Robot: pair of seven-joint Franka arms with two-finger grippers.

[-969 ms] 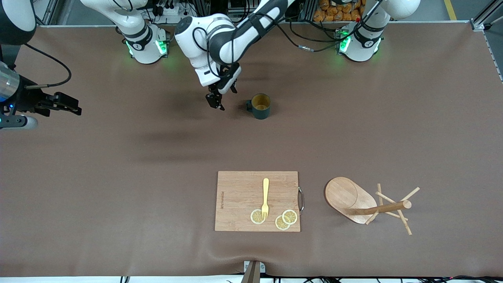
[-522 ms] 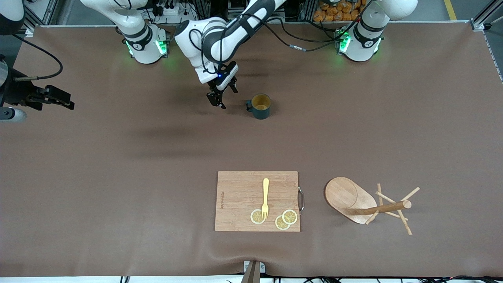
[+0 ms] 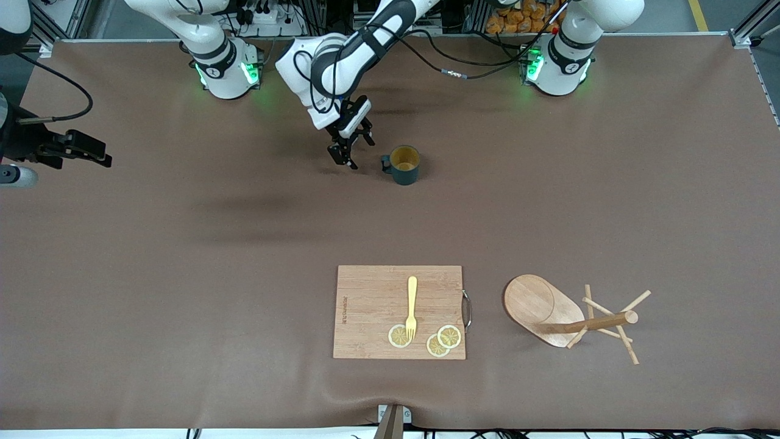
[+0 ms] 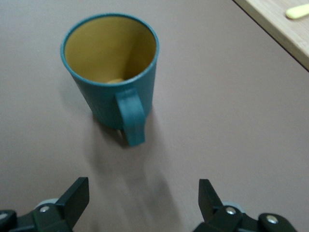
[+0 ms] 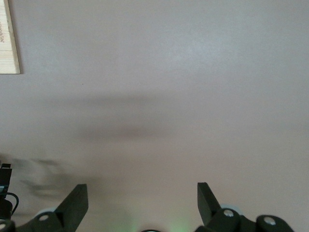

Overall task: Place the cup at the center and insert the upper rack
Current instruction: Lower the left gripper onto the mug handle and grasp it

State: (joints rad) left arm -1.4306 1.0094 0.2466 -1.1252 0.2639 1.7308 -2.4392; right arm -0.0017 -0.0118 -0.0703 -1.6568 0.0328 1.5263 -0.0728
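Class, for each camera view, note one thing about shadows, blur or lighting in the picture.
Front view: soft arm shadows smear across the table. Left wrist view: the cup is slightly soft, shadow falling beside its handle. Right wrist view: blurred shadow bands on the table.

A big brown table cover (image 3: 183,305) fills almost the whole picture. Along the top edge sit metal frames (image 3: 73,21) and a grey floor (image 3: 719,15).
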